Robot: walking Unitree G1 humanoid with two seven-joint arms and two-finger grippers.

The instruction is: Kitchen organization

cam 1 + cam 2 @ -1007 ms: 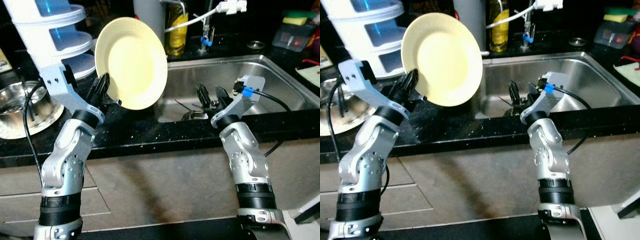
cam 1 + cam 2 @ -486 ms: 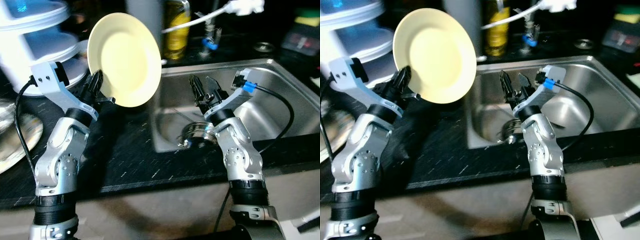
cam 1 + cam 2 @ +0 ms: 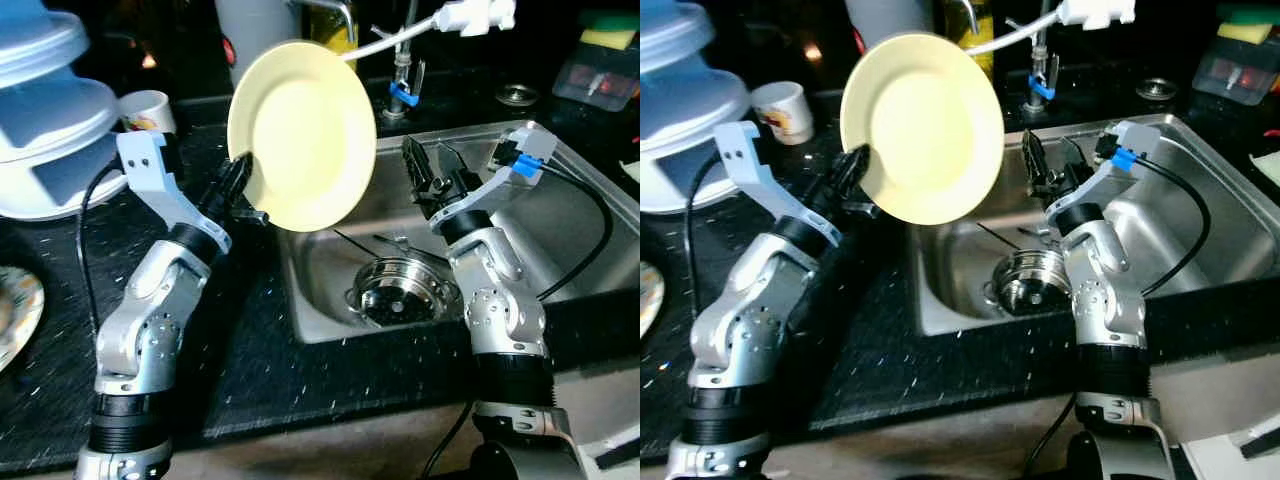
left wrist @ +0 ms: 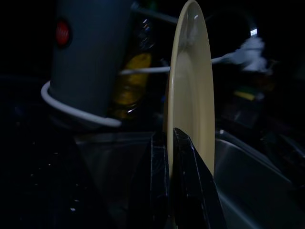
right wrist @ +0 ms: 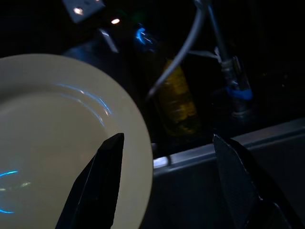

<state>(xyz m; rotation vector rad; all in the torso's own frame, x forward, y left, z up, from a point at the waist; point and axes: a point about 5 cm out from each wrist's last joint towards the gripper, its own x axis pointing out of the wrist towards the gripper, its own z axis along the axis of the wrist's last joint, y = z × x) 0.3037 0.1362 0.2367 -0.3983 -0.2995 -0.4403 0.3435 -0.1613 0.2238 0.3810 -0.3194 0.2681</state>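
A pale yellow plate (image 3: 305,135) stands nearly upright in the air over the left edge of the steel sink (image 3: 560,190). My left gripper (image 3: 240,190) is shut on the plate's lower left rim; in the left wrist view the plate (image 4: 193,90) is seen edge-on, pinched between the black fingers (image 4: 183,157). My right gripper (image 3: 432,172) hovers open above the sink, just right of the plate, holding nothing. In the right wrist view the plate (image 5: 57,143) lies beyond the spread fingertips (image 5: 107,157).
A round strainer (image 3: 400,290) sits at the sink's drain. Behind the sink are a faucet (image 3: 400,70), a yellow bottle (image 3: 975,30) and a grey canister (image 3: 255,25). A white tiered rack (image 3: 45,120) and a small cup (image 3: 148,108) stand at the back left on the black counter (image 3: 250,350).
The camera has shifted, so the sink sits more central. My left gripper has carried the plate rightward, closer to the sink. The right gripper stays open beside it.
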